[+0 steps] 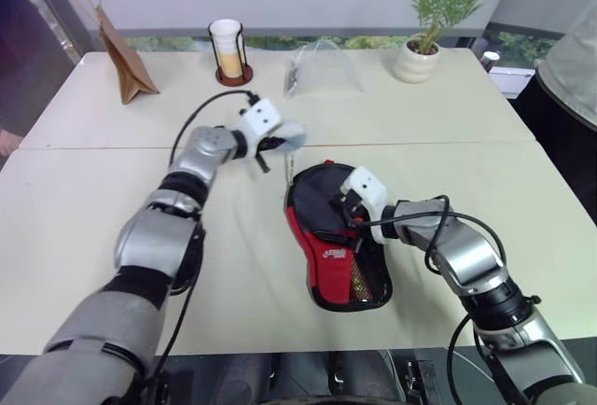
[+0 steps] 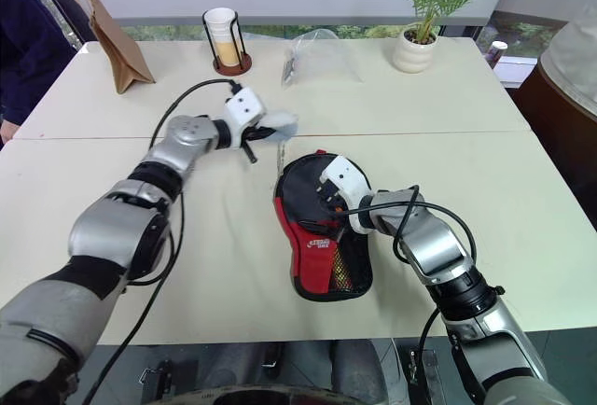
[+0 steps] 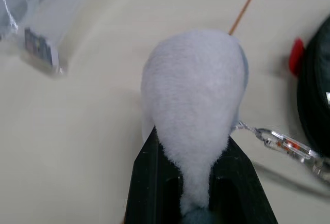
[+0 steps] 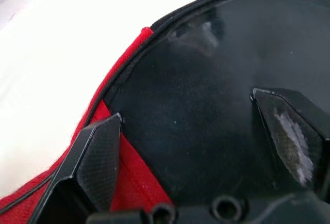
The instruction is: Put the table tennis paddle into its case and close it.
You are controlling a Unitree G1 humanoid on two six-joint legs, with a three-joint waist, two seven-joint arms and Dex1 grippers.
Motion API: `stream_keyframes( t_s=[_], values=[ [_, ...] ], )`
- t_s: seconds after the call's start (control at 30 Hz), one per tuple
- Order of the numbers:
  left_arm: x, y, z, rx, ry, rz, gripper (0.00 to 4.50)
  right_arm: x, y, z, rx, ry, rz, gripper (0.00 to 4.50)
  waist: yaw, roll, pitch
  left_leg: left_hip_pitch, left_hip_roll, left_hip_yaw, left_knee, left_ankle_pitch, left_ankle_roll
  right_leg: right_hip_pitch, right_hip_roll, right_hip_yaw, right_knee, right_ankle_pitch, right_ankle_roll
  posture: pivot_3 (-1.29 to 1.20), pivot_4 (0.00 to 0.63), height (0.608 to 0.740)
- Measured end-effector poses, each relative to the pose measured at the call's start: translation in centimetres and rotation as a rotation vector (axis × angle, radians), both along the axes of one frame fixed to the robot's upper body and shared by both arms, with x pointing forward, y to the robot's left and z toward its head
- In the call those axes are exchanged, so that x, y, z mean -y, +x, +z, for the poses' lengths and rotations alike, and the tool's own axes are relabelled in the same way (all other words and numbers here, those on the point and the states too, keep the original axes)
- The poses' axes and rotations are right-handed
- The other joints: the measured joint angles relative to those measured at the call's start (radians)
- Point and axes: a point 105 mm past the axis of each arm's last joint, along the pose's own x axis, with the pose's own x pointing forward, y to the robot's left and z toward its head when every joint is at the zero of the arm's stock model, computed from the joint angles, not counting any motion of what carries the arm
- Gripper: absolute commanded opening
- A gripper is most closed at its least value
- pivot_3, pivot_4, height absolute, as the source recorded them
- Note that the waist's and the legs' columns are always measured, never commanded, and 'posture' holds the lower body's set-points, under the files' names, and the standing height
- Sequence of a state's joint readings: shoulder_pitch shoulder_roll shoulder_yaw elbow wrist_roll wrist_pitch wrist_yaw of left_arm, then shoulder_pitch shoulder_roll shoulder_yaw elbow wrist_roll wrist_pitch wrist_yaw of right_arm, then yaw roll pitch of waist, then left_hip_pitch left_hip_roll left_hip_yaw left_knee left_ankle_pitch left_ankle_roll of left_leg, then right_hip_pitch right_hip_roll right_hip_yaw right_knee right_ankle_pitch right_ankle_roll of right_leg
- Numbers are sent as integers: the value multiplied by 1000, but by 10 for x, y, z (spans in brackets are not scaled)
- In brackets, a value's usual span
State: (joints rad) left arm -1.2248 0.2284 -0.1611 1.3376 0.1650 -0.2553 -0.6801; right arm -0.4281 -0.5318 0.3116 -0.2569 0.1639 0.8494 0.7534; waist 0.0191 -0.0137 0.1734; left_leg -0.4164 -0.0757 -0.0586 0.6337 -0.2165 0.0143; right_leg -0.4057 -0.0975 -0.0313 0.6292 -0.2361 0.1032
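Plush charm is clenched between the black fingers of the left tool, held up just beyond the round end of the case. A short chain runs from the charm toward the case edge, so the likely reason for this hold is to pull the zip slider along and close the pouch, using the charm as a handle that is easier to pinch than a small metal tab.

The case lies flat on the pale surface, near the robot, round end away and narrow end toward it, its red panel and mesh pocket facing up. The right tool rests over the wide part with its fingers spread apart and released, one at the red edge, the other on the glossy black face. That placement probably pins the case so that a pull on the chain does not drag it across the surface.

The table tennis paddle is out of sight, probably already in the case.

A small white logo sits on the red panel; its lettering is too small to read.
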Motion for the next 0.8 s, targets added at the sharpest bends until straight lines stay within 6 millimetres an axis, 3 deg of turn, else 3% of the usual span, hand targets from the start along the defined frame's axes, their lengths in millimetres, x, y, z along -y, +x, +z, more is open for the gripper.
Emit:
stream_keyframes(
  t_s=[0.23, 0.5, 0.8],
  values=[
    [58, -4, 14, 24, -45, -38, 26, -1, -9, 0, -3, -17, -57, 4500, 0, -1, -1, -1, -1, -1, 0, -1, 1, 0, -1, 0, 0, -1, 2, 0, 150, 734],
    [132, -26, 28, 5, -116, -143, 26, -14, -20, -2, -12, 18, -136, 4500, -7, -2, -1, 0, 0, -1, -1, -1, 1, 0, 0, 0, 0, -2, 4, 0, 150, 734],
    [183, -60, 22, -155, -258, -278, 26, -22, -29, -3, -15, 21, -175, 4500, -7, -2, -1, 0, 0, -1, -1, -1, 1, 0, 0, -1, 0, -3, 4, 0, 150, 734]
  ],
)
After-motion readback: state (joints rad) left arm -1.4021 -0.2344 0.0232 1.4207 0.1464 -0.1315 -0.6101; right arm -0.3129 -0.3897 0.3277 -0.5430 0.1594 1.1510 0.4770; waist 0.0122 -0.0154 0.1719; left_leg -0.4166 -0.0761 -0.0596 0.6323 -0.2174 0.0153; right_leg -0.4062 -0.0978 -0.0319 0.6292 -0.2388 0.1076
